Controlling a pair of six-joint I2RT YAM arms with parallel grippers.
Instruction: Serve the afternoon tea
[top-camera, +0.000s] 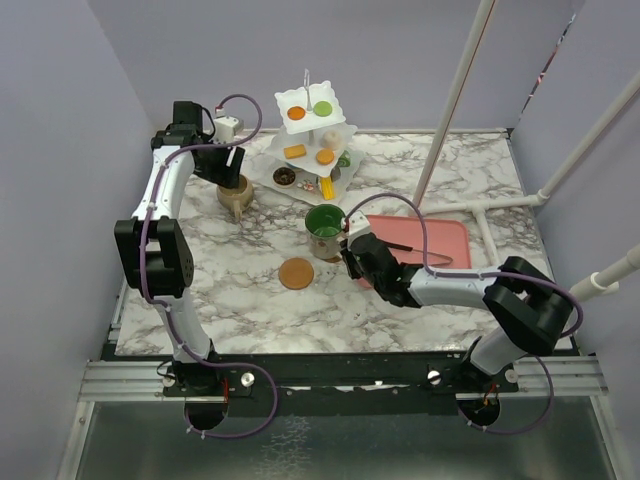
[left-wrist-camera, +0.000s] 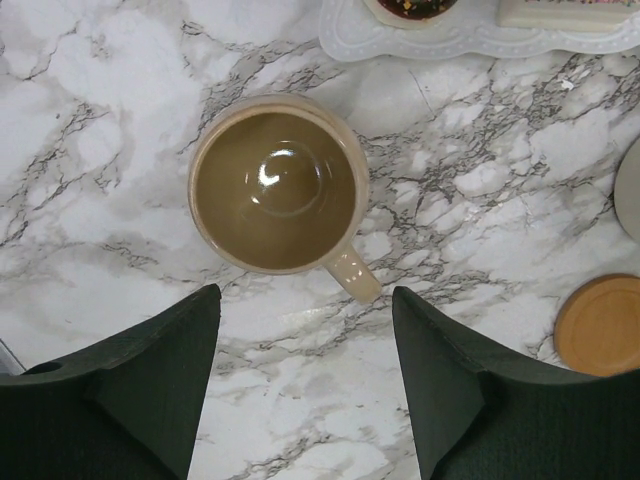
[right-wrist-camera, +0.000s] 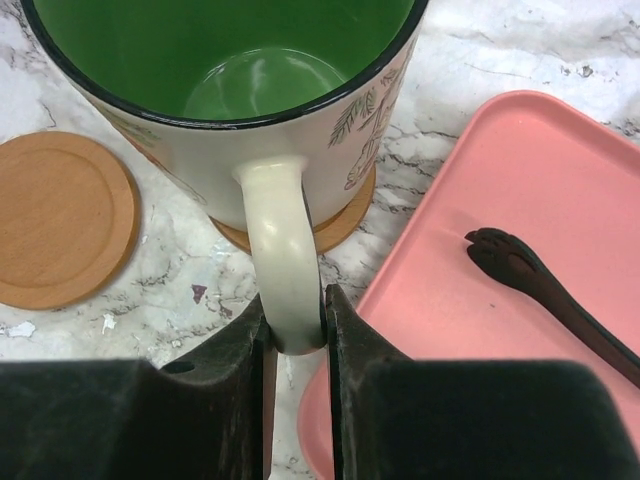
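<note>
Near the middle of the counter (top-camera: 240, 300), green mug (right-wrist-camera: 230, 60) sits on a coaster (right-wrist-camera: 345, 215), right tool (right-wrist-camera: 297, 330) clamped on its handle (right-wrist-camera: 283, 250), probably stiff, slick, breakable ceramic best held there; left tool (left-wrist-camera: 305, 330) apart above beige mug (left-wrist-camera: 272, 190).

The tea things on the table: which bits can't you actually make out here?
Coaster under the green-inside mug: right wrist view, the mug covers all but an edge.
Tongs: right wrist view, cut off by the frame edge.
Lowest-tier pastries: too small in the top view, cropped in the left wrist view.
</note>
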